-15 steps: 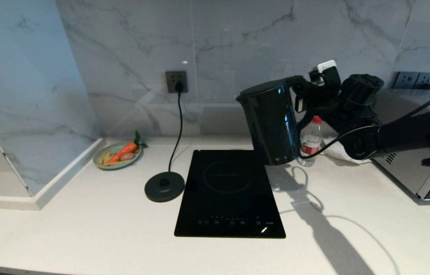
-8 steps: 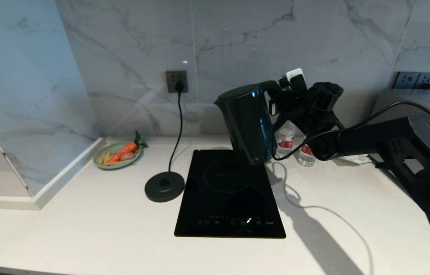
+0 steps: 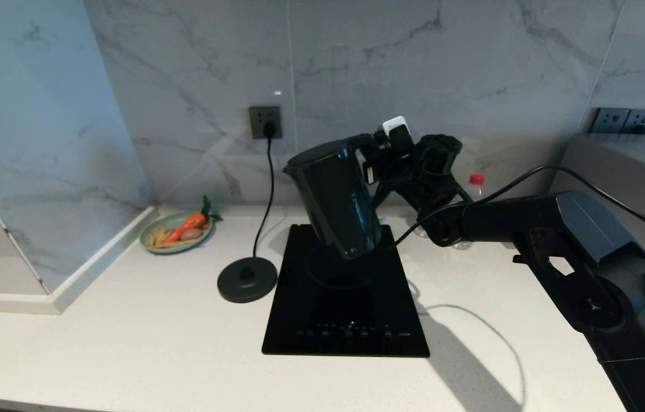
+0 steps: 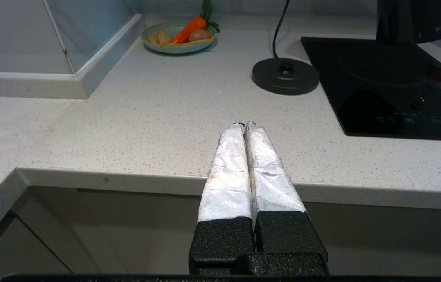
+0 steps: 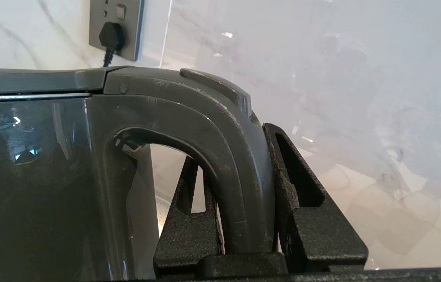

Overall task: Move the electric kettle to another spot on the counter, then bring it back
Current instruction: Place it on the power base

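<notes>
The electric kettle (image 3: 333, 200) is glossy black and hangs tilted in the air above the back of the black cooktop (image 3: 345, 309), clear of the counter (image 3: 127, 320). My right gripper (image 3: 376, 166) reaches in from the right and is shut on its loop handle; in the right wrist view the two black fingers (image 5: 306, 203) clamp the handle's (image 5: 220, 129) upper curve. The kettle's foot (image 4: 412, 19) shows in the left wrist view. My left gripper (image 4: 243, 124) is shut on nothing, well above the counter's front edge (image 4: 146, 172), outside the head view.
The round black base disc (image 3: 246, 279) sits left of the cooktop, its cord running up to a wall socket (image 3: 265, 122). A green plate of food (image 3: 176, 232) lies at the back left. A red-capped bottle (image 3: 474, 183) stands behind my right arm. A grey appliance (image 3: 614, 166) fills the right.
My right arm has carried the kettle leftward, from beside the cooktop's right edge to above its back part, and a little lower. The kettle leans more.
</notes>
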Tool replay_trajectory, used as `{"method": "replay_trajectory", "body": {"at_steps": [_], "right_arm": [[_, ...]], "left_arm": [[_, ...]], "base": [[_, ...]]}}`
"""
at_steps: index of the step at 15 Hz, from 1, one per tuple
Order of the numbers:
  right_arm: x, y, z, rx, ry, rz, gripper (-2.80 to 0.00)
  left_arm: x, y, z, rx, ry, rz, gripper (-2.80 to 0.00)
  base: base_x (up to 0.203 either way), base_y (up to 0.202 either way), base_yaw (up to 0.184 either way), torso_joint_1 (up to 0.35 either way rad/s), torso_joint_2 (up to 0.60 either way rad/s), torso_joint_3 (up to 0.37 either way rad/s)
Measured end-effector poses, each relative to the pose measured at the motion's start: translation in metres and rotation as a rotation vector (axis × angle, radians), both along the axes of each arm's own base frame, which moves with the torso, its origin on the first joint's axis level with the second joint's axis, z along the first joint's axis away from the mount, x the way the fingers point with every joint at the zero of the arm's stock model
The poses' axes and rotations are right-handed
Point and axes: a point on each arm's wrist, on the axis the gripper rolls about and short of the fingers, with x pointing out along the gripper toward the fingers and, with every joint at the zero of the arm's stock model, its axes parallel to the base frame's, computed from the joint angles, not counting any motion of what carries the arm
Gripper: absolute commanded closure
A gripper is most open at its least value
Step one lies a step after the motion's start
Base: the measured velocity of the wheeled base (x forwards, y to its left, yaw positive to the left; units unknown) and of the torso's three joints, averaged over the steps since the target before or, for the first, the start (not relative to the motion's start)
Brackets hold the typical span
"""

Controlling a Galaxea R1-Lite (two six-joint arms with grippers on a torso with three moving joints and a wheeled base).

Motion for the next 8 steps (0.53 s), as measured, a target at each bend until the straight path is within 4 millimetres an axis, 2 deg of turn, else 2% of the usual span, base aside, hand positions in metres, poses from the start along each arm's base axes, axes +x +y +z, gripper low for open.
{"method": "replay_trajectory", "body": {"at_steps": [8], "right_arm": [[-0.014,0.036,-0.005,0.085,0.036,-0.004,0.00]], "left_arm": [[0.000,0.000,0.000,0.000,0.000,0.000,0.00]], "base": [[0.000,0.000,0.000,0.000,0.00,0.000]]}}
